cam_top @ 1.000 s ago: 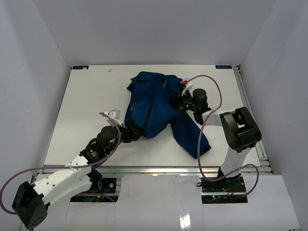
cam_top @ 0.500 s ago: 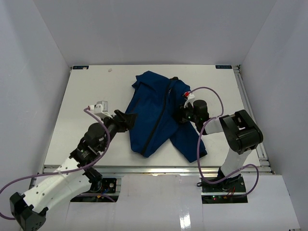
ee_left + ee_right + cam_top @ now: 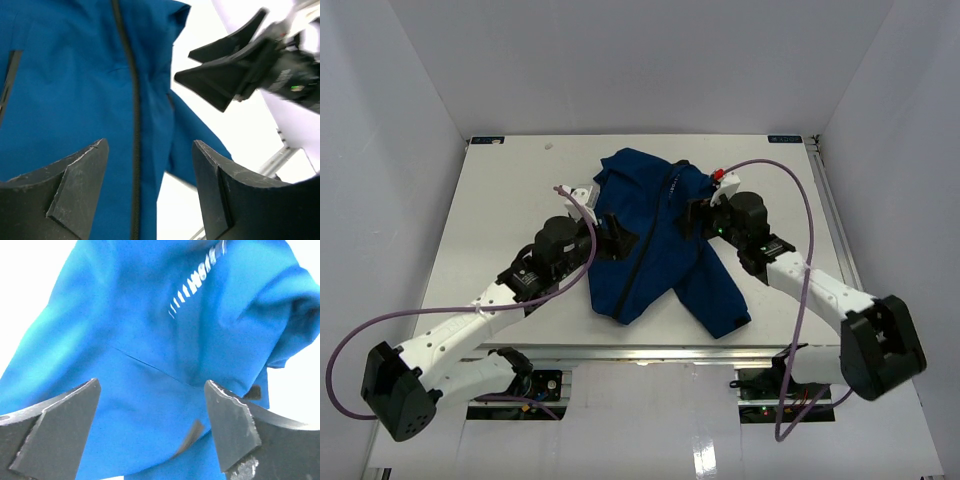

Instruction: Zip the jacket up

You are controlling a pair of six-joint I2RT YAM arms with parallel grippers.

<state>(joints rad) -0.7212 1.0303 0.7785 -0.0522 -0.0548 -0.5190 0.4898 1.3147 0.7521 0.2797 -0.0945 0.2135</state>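
The royal-blue jacket (image 3: 655, 240) lies spread in the middle of the white table, front up. Its dark zipper (image 3: 645, 240) runs from the collar at the back down to the hem near me. My left gripper (image 3: 621, 240) hovers open over the jacket's left half. In the left wrist view the zipper (image 3: 135, 125) passes between the open fingers (image 3: 75, 185), with nothing held. My right gripper (image 3: 691, 216) is open over the jacket's right shoulder. Its wrist view shows blue fabric (image 3: 150, 340) with white lettering (image 3: 195, 285) beneath empty jaws. The right gripper (image 3: 235, 70) also shows in the left wrist view.
White walls close in the table (image 3: 500, 220) on three sides. A purple cable (image 3: 790, 180) loops above the right arm and another trails beside the left arm (image 3: 470, 330). One sleeve (image 3: 720, 295) reaches toward the near right. A small scrap (image 3: 549, 145) lies at the back left.
My right gripper opened and let go of the jacket, and its arm stretched out. My left gripper rose higher above the jacket's left side. The jacket lies flatter.
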